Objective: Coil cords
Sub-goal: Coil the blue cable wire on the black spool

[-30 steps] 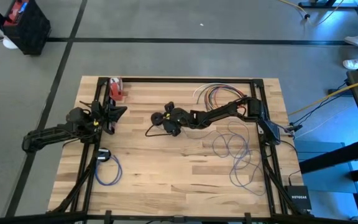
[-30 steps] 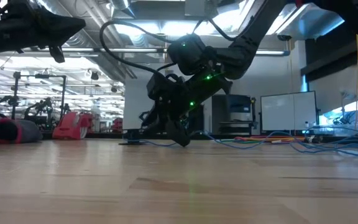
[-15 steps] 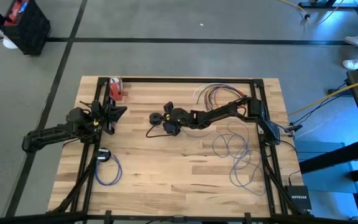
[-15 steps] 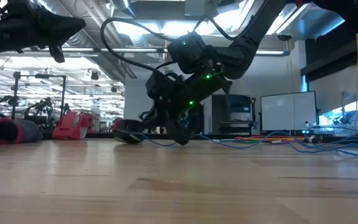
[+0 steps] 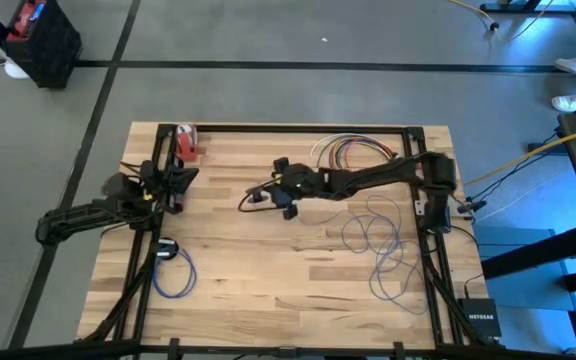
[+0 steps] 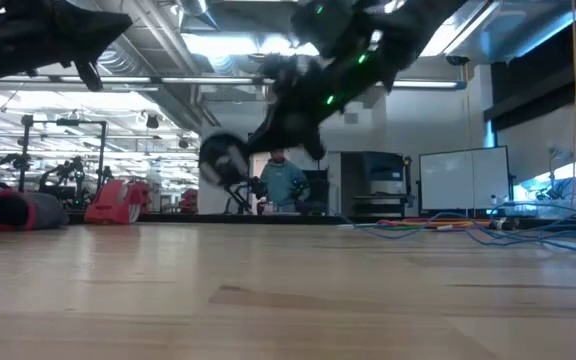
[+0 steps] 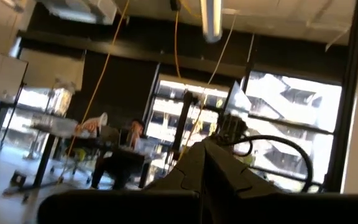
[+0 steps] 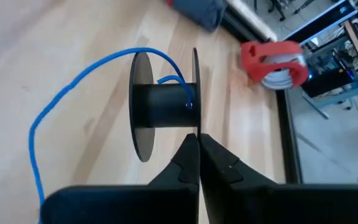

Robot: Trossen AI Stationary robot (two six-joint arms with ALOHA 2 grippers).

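A black spool (image 8: 160, 102), also seen lifted in the low view (image 6: 223, 160), has a blue cord (image 8: 73, 81) fastened at its hub. My right gripper (image 8: 197, 135) reaches from the table's right to the middle (image 5: 268, 192) and is shut on the spool. The cord leaves the hub and runs out of the wrist view. Another long blue cord (image 5: 373, 240) lies in loose loops on the table's right half. My left gripper (image 5: 186, 175) waits shut at the left side, pointing upward (image 7: 207, 152). My right gripper pinches the rim of one of the spool's two round flanges (image 8: 195, 121) between its two fingers, at their free ends. The fingers slant down from the table's right. The spool hangs clear of the table, its hub about level, and the blue cord trails from it.
A coiled blue cord with a small black spool (image 5: 171, 262) lies near the front left. A red holder with white cord (image 5: 188, 145) stands at the far left. Red, orange and white cords (image 5: 353, 150) fan out at the far right. Black frame rails (image 5: 420, 215) border the table. A person (image 6: 283, 185) stands beyond it.
My right gripper has taken hold of the black spool, which lay on the table, and has risen with it while rolling its wrist. The spool first tipped up at one side, then came clear of the table. The blue cord follows it.
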